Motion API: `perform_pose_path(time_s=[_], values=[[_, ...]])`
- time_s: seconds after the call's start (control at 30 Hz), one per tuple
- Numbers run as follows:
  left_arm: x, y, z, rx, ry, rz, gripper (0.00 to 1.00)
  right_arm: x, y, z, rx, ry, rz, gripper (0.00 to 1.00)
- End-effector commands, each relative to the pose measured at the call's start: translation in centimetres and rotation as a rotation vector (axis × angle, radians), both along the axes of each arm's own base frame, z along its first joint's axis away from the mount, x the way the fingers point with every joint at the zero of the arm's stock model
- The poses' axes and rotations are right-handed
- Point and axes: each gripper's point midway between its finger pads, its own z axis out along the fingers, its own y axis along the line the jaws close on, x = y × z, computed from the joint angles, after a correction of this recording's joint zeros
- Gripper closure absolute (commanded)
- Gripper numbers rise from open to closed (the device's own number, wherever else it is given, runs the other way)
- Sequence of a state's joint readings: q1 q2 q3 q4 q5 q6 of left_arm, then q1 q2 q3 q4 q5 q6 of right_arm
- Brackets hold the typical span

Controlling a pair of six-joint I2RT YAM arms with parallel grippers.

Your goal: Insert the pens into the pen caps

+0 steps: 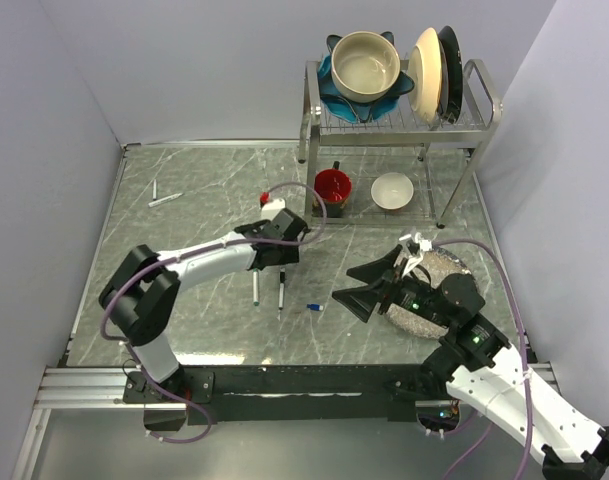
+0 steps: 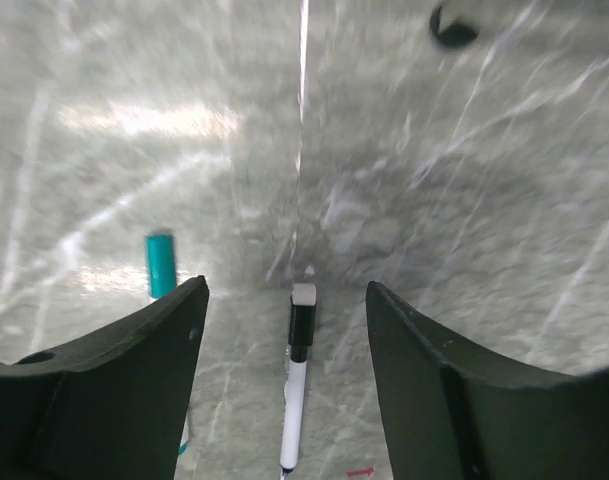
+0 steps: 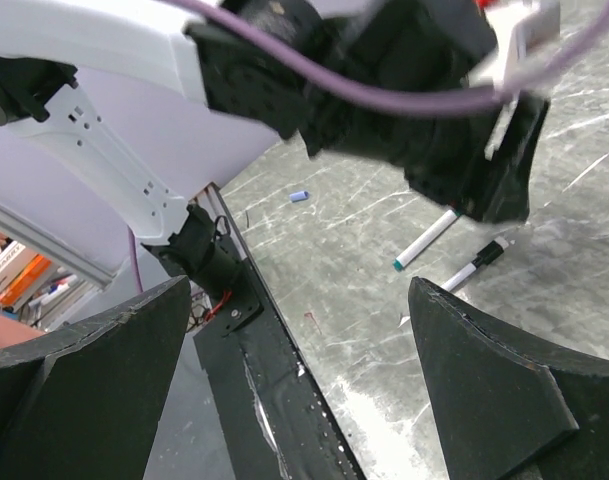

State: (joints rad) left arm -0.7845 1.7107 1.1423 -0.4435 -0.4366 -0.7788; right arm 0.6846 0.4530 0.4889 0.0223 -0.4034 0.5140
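Between the spread fingers of the left gripper (image 2: 286,296), in the left wrist view: a black-collared pen (image 2: 295,385), flat on the table (image 2: 434,180), lengthwise in the gap and touching neither finger. Left of it, just beyond the left fingertip: the blue-green end of a second pen, apart from the first.

From above: left gripper (image 1: 274,262) low over the table at frame centre, arm stretched up and right from its base, fingers pointing toward the frame's bottom edge. Just below: the black-collared pen (image 1: 281,292) and the second pen (image 1: 255,288), side by side, with a small blue cap (image 1: 314,307) to their right. Third pen (image 1: 165,200) far off in the upper left.

Right gripper (image 1: 344,283) right of centre, fingers wide apart and empty, pointing left toward the cap; arm bent back to the lower right corner.
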Motion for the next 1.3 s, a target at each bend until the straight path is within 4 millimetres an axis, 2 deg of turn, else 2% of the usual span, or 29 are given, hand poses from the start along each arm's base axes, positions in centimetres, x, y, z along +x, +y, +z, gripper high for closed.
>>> perform_pose_path(time_s=[0.0, 0.1, 0.13, 0.2, 0.23, 0.3, 0.33, 0.4, 0.43, 0.5, 0.53, 0.57, 0.6, 0.63, 0.67, 0.73, 0.77, 0.83, 0.87, 0.9, 0.97, 1.03, 1.07, 1.13, 1.17, 1.23, 1.27], values=[[1.6, 2.8, 5.9, -0.020, -0.101, 0.058, 0.30, -0.1, -0.6, 0.6, 0.020, -0.052, -0.023, 0.03], [2.9, 5.6, 7.7, -0.078, -0.114, 0.121, 0.31, -0.5, -0.9, 0.8, 0.031, -0.060, -0.024, 0.03], [3.9, 7.7, 8.1, -0.093, -0.120, 0.177, 0.31, -0.6, -1.0, 0.8, 0.031, -0.060, -0.024, 0.03], [4.8, 9.0, 9.4, -0.178, -0.135, 0.196, 0.31, -1.0, -1.2, 1.2, 0.043, -0.067, -0.016, 0.03], [5.8, 11.4, 9.7, -0.198, -0.145, 0.252, 0.31, -1.1, -1.2, 1.1, 0.045, -0.067, -0.015, 0.03], [6.8, 13.0, 11.0, -0.264, -0.173, 0.277, 0.30, -1.5, -1.4, 1.5, 0.060, -0.077, -0.008, 0.03], [7.8, 15.5, 11.6, -0.270, -0.196, 0.327, 0.30, -1.7, -1.4, 1.5, 0.065, -0.081, -0.004, 0.03], [9.1, 17.9, 11.9, -0.264, -0.214, 0.369, 0.30, -2.0, -1.7, 1.8, 0.079, -0.094, -0.005, 0.03], [10.4, 20.5, 12.9, -0.249, -0.252, 0.413, 0.29, -2.1, -1.7, 1.8, 0.081, -0.098, -0.002, 0.03], [12.1, 22.7, 12.6, -0.229, -0.255, 0.435, 0.29, -2.3, -1.9, 2.1, 0.092, -0.108, -0.006, 0.03], [13.3, 25.0, 13.7, -0.216, -0.293, 0.460, 0.29, -2.3, -2.0, 2.1, 0.095, -0.110, -0.006, 0.03], [14.3, 26.0, 12.7, -0.206, -0.279, 0.465, 0.29, -2.4, -2.1, 2.2, 0.098, -0.114, -0.008, 0.03], [15.1, 26.7, 12.8, -0.206, -0.284, 0.441, 0.29, -2.4, -2.1, 2.2, 0.097, -0.120, -0.007, 0.03], [15.9, 28.5, 13.5, -0.206, -0.308, 0.463, 0.29, -2.4, -2.1, 2.2, 0.095, -0.120, -0.007, 0.03], [16.8, 29.2, 12.6, -0.206, -0.299, 0.461, 0.28, -2.4, -2.1, 2.2, 0.094, -0.123, -0.007, 0.03], [18.0, 31.3, 13.1, -0.205, -0.321, 0.461, 0.28, -2.3, -2.1, 2.2, 0.089, -0.134, -0.008, 0.03], [18.6, 32.0, 12.1, -0.202, -0.306, 0.466, 0.28, -2.2, -2.0, 2.0, 0.083, -0.128, -0.010, 0.03], [19.4, 33.8, 12.2, -0.197, -0.321, 0.478, 0.28, -2.1, -1.9, 1.9, 0.076, -0.134, -0.011, 0.03], [19.7, 34.5, 11.1, -0.196, -0.305, 0.485, 0.27, -1.9, -1.9, 1.8, 0.073, -0.133, -0.013, 0.03], [20.2, 35.7, 11.2, -0.189, -0.323, 0.499, 0.27, -1.9, -1.8, 1.7, 0.069, -0.135, -0.011, 0.03], [20.9, 35.9, 9.8, -0.203, -0.306, 0.480, 0.27, -1.7, -1.7, 1.5, 0.062, -0.135, -0.012, 0.03], [21.6, 36.4, 9.3, -0.184, -0.309, 0.464, 0.26, -1.6, -1.7, 1.4, 0.050, -0.136, -0.013, 0.03], [21.9, 36.3, 8.0, -0.184, -0.290, 0.451, 0.26, -1.5, -1.6, 1.3, 0.046, -0.135, -0.013, 0.03], [22.7, 36.4, 7.3, -0.169, -0.291, 0.421, 0.26, -1.3, -1.6, 1.2, 0.033, -0.140, -0.020, 0.03], [23.0, 36.5, 5.9, -0.167, -0.267, 0.412, 0.26, -1.1, -1.6, 1.2, 0.029, -0.144, -0.025, 0.03], [23.6, 36.6, 5.2, -0.155, -0.258, 0.396, 0.25, -0.9, -1.5, 1.0, 0.021, -0.142, -0.027, 0.03], [23.8, 36.6, 3.7, -0.152, -0.230, 0.393, 0.25, -0.8, -1.5, 0.9, 0.017, -0.142, -0.028, 0.02]])
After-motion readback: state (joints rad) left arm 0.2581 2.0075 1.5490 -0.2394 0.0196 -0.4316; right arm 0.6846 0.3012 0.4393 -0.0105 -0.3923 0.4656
